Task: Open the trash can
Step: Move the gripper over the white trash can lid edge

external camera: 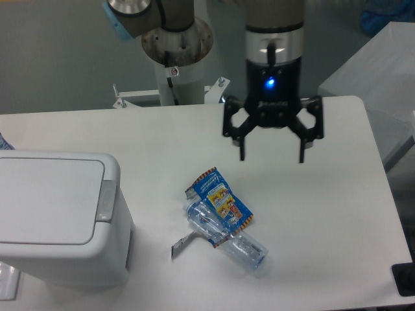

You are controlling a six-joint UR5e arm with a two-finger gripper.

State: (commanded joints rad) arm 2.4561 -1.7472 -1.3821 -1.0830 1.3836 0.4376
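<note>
The trash can (pixel 59 220) sits at the left front of the white counter (pixel 324 214), a boxy white bin with rounded corners whose left side runs out of view. Its flat white lid (pixel 48 201) lies closed and level on top, and the grey push tab (pixel 106 200) sits along the lid's right edge, facing the middle of the counter. The gripper (pixel 271 155) hangs above the counter's rear centre-right, well apart from the bin, pointing down at a slant from a black and silver wrist with a small blue light lit on it. Its jaws are spread wide and released, with nothing between them. Below and to the left of the gripper, near the middle of the counter, lies a crushed clear plastic bottle (pixel 227 236) on its side, angled toward the front right. A blue and orange snack wrapper (pixel 222 198) rests against the bottle's upper end, overlapping it. The arm's base column (pixel 176 45) rises behind the counter's rear edge, and a light blue joint cap (pixel 114 17) shows at the top left of it.
</note>
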